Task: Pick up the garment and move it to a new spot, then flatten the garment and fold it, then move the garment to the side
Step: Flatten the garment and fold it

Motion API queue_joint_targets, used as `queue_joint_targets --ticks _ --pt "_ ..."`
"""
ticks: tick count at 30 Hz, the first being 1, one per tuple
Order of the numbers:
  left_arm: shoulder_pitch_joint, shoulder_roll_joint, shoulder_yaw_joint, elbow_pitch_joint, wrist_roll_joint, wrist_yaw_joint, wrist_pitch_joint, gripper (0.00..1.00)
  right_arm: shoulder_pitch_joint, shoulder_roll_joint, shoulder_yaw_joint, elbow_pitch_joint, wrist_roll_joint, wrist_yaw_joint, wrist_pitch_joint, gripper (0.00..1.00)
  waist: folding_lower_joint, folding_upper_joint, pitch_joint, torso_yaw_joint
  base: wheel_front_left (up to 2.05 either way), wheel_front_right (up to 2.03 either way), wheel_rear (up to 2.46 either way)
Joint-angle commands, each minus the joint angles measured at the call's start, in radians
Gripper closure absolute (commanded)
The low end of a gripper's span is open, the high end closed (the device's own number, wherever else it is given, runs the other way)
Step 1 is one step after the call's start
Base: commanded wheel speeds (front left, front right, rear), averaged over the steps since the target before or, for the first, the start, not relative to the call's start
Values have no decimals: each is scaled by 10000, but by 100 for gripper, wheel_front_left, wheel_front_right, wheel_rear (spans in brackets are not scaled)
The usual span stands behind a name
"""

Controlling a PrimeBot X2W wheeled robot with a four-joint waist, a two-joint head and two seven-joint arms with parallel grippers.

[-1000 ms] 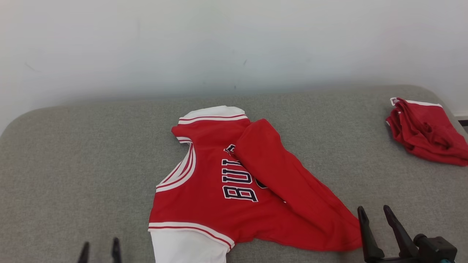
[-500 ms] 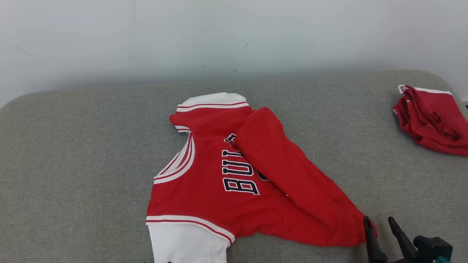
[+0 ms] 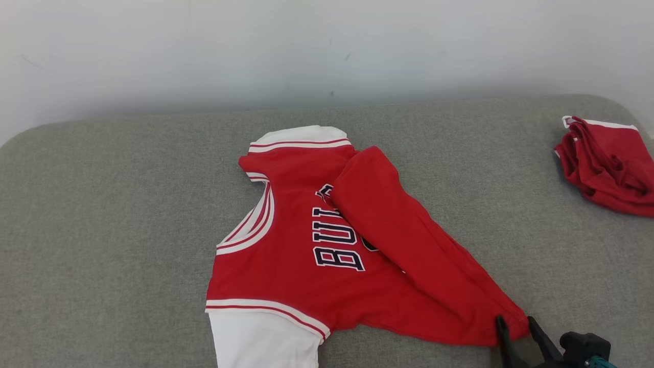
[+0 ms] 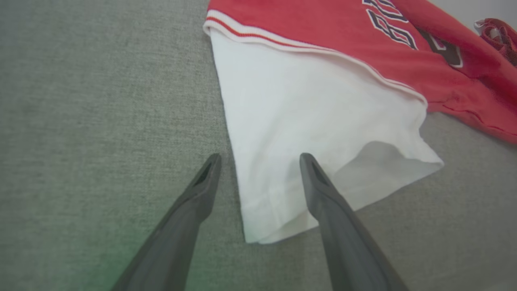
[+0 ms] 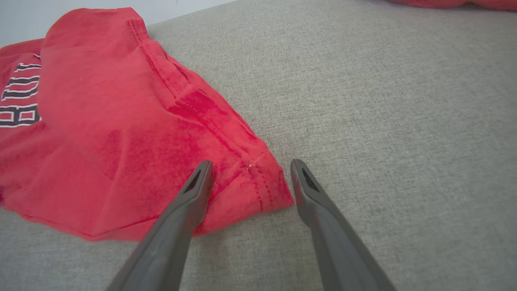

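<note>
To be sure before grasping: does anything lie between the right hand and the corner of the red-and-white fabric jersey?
Nothing visible. The open right hand has the hemmed corner of the red-and-white fabric jersey between its fingers.

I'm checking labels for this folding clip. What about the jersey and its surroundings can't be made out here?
- Head view: the jersey lettering's later letters lie under its folded-over red flap.
- Head view: the second red garment is cut by the right edge; its type is unclear.
- Right wrist view: the right end effector straddles the flap's corner; contact with the fabric can't be told.
</note>
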Motion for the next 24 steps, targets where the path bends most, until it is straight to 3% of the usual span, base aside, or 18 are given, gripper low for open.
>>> queue_joint_targets --ticks 1,2,3,4,11,14,19,24 --pt "-17 -33 -109 211 -192 12 7 0 -140 0 36 57 67 -27 -1 10 -1 -1 -12 2 0 0 0" --pt "-63 -48 -248 353 -288 12 36 9 -188 -4 78 119 101 -27 -1 52 -1 -1 -21 3 0 0 0" --pt "-113 -63 -315 441 -420 10 38 56 -211 -4 129 220 157 -27 -1 81 -1 -1 -33 7 0 0 0" --pt "-130 -86 -387 524 -647 9 39 100 -217 -8 176 301 211 -27 -1 100 -1 -1 -53 14 0 0 0" --pt "-310 -109 -751 83 -1631 1 9 100 131 -129 34 -610 287 -27 -1 100 -1 -1 -181 3 0 0 0" --pt "-339 -47 -537 -1262 -2050 2 -10 100 316 -59 -87 -1510 583 -27 0 100 -1 -1 -183 -36 0 0 0" --pt "-1095 644 -338 -2879 -2355 11 -10 100 -204 -220 263 -2512 903 -27 0 100 -1 -1 -20 -127 0 0 0" --pt "-3297 1798 -524 -3645 -2851 12 580 100 -1760 -564 1017 -2873 1751 -27 97 100 -1 -1 503 -255 0 0 0"
